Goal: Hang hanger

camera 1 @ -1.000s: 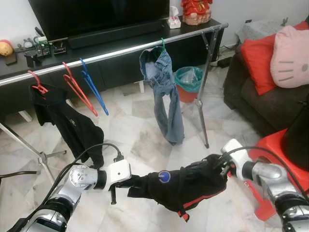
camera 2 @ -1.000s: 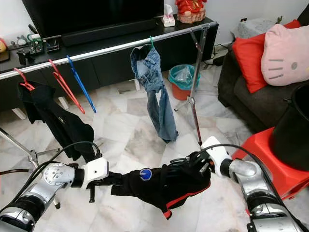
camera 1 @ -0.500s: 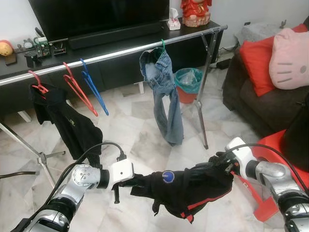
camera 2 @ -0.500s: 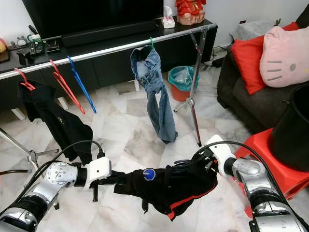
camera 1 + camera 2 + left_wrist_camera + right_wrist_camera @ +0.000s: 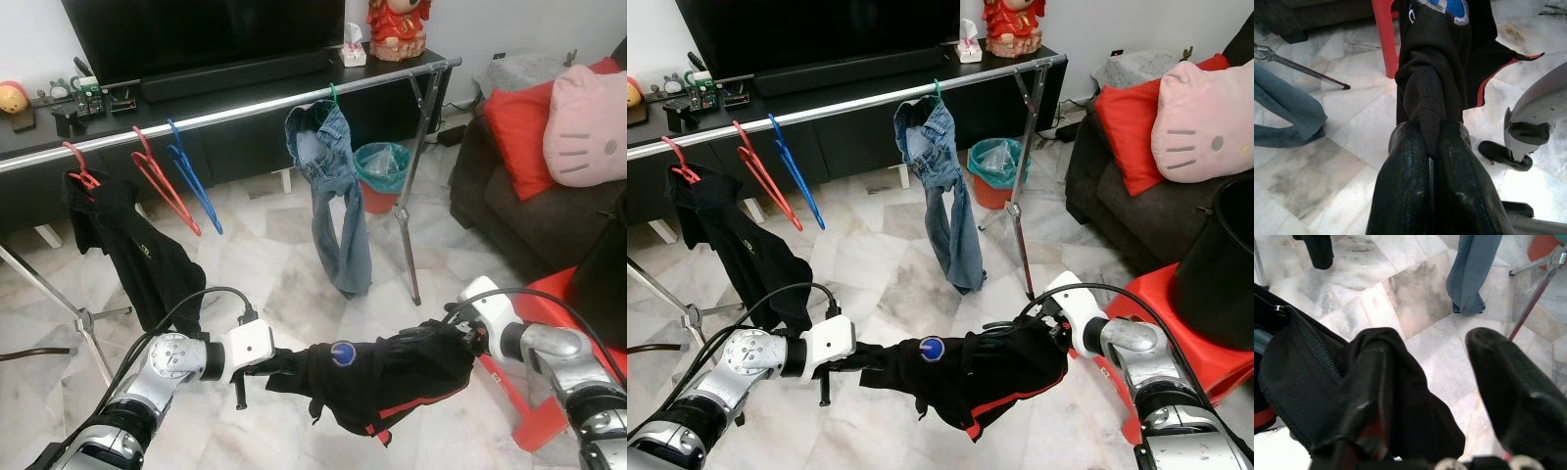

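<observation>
Left gripper (image 5: 1432,147) jaws clamped on the black jacket (image 5: 387,367), right gripper (image 5: 468,336) holds its other end, jaws apart, below the rail (image 5: 245,106)

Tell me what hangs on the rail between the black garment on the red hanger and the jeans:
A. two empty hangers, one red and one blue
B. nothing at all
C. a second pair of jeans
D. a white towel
A: on the rail, an empty red hanger and an empty blue hanger hang between the hung black garment and the jeans.
</observation>
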`<state>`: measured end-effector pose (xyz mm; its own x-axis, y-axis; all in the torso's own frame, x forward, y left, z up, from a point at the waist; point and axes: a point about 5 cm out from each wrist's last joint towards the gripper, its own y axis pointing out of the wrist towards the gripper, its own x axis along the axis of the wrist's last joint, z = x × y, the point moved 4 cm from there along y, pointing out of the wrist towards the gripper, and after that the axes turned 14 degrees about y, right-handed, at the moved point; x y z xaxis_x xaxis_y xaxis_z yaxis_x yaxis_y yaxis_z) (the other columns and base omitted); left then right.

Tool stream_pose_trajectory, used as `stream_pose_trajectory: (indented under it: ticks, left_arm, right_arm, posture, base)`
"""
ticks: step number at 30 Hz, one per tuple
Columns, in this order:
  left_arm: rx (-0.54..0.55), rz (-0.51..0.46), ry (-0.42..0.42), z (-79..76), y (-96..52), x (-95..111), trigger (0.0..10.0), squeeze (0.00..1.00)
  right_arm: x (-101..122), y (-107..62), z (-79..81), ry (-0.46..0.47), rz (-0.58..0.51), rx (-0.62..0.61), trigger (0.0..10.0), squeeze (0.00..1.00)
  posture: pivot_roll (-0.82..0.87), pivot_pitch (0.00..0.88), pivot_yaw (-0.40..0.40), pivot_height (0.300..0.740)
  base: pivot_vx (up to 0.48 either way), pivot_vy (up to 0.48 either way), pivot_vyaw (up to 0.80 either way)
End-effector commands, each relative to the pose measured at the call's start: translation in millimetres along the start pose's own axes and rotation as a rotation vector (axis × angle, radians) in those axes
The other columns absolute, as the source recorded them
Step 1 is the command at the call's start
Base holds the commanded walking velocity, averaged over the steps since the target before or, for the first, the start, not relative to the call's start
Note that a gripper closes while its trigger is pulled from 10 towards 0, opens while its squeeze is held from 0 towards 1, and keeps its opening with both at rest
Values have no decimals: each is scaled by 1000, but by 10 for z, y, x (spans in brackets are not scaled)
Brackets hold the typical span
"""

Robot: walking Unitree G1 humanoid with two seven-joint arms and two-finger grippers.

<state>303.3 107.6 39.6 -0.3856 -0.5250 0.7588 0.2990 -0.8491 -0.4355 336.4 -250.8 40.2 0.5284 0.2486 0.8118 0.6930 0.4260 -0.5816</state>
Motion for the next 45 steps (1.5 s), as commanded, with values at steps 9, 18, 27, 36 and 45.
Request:
stream_pose_trajectory:
  ticks: [9, 18, 27, 36, 45]
  left_arm:
    - [41, -11, 4, 75, -61, 16, 10000, 0]
    - [43, -16, -1, 85, -49, 25, 10000, 0]
    - [35, -21, -4, 71, -30, 34, 10000, 0]
    - [23, -26, -7, 42, -21, 38, 10000, 0]
    - [12, -27, -9, 21, -22, 34, 10000, 0]
  right_arm:
    - [-122, -33, -39, -76, 95, -18, 10000, 1000]
    - [-175, -73, -67, -153, 141, -22, 10000, 0]
    - [-155, -124, -136, -146, 147, -42, 10000, 216]
    - [-190, -196, -58, -134, 182, 99, 10000, 1000]
    - [-378, -346, -87, -225, 329, 160, 10000, 0]
  posture:
    - [57, 30, 38, 740]
    - [52, 32, 42, 740]
    - [48, 34, 40, 740]
    - [50, 34, 37, 740]
    - [48, 28, 41, 740]
  base:
    - [0, 0, 0]
    - [0, 0, 0]
    - [0, 0, 0]
    - [0, 0, 0]
    - [0, 0, 0]
